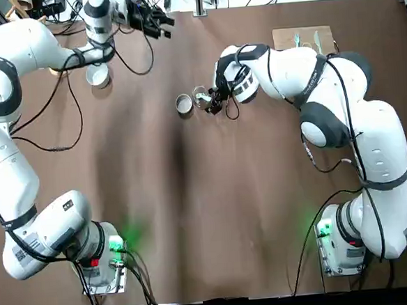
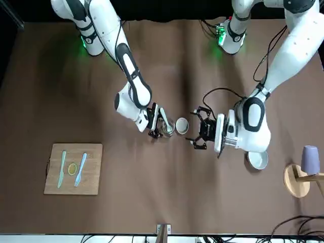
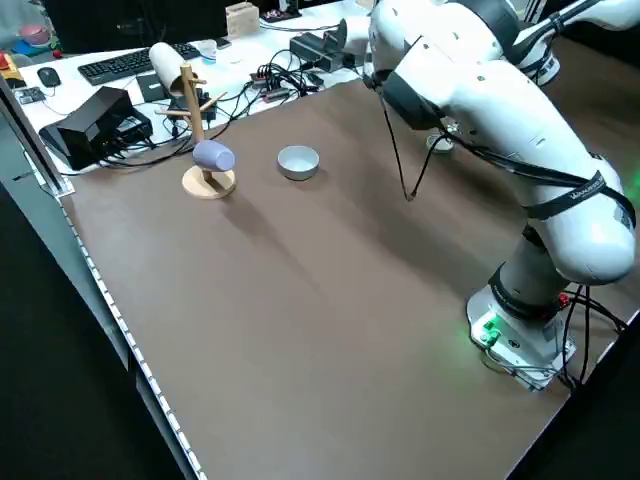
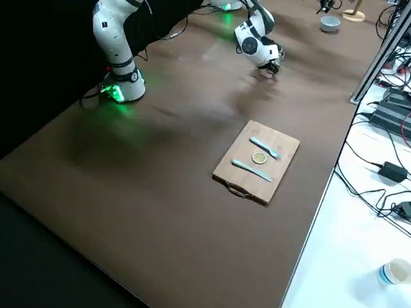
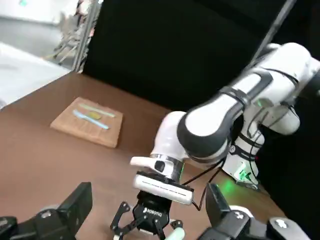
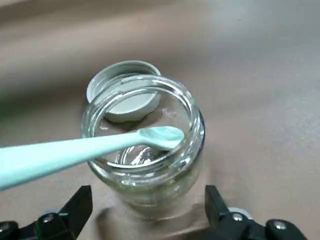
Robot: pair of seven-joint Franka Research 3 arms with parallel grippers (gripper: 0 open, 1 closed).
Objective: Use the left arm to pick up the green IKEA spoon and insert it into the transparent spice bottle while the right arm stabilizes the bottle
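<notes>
Brown surface (image 1: 216,228) runs under both arms, with a board (image 2: 73,190) of cutlery well apart from the jar (image 6: 172,187). In the jar leans the spoon (image 6: 65,155), its bowl down inside and its handle reaching out past the rim. The right pincer (image 6: 148,202) is at the jar, fingers apart; the left pincer (image 2: 192,127), also spread, hangs beyond the lid (image 6: 125,67), which sits just beside the jar.

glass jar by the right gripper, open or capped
open: in the right wrist view nothing caps the jar, the spoon shows in its mouth, and the round disc is beside it
</notes>
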